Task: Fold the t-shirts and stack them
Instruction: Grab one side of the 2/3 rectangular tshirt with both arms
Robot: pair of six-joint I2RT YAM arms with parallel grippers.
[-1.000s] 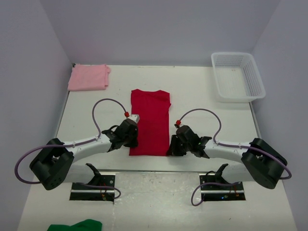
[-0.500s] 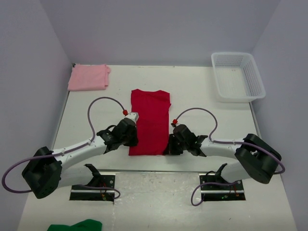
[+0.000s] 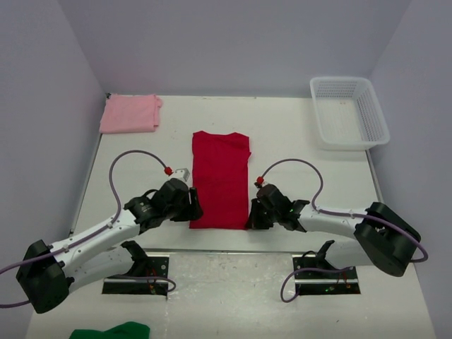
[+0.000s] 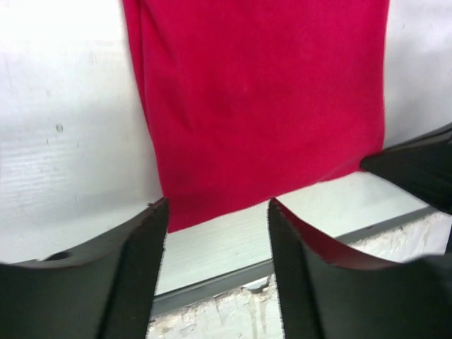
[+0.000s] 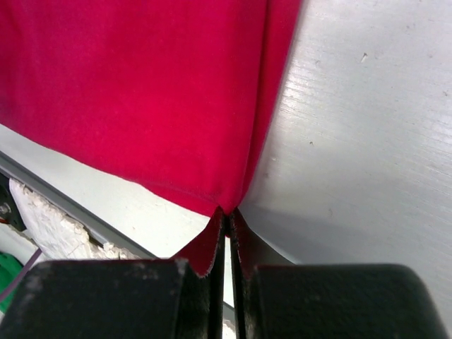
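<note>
In the top external view, a red t-shirt (image 3: 219,180) is seen lying flat at the middle of the white table (image 3: 296,134), folded into a long narrow rectangle running from far to near. Its surface is smooth, with a lengthwise fold line down the left part, and its near hem is set close to the table's near edge. A pink t-shirt (image 3: 129,113), folded to a small rectangle, is placed in the far left corner, well apart from the red one. A white mesh basket (image 3: 349,111) is stood at the far right, and a green cloth (image 3: 113,330) is partly seen at the bottom left. The left gripper (image 3: 191,205) is positioned at the near left corner of the red t-shirt and the right gripper (image 3: 253,215) at its near right corner.

In the left wrist view, the jaws are seen spread wide apart with nothing between them but the red t-shirt's near left corner and bare table. The shirt's near hem runs between the fingertips (image 4: 157,212), its left corner just beside the left one.

In the right wrist view, the jaws are pressed together, and the near right corner of the red t-shirt is pinched between them, its hem stitching visible beside the grip.
</note>
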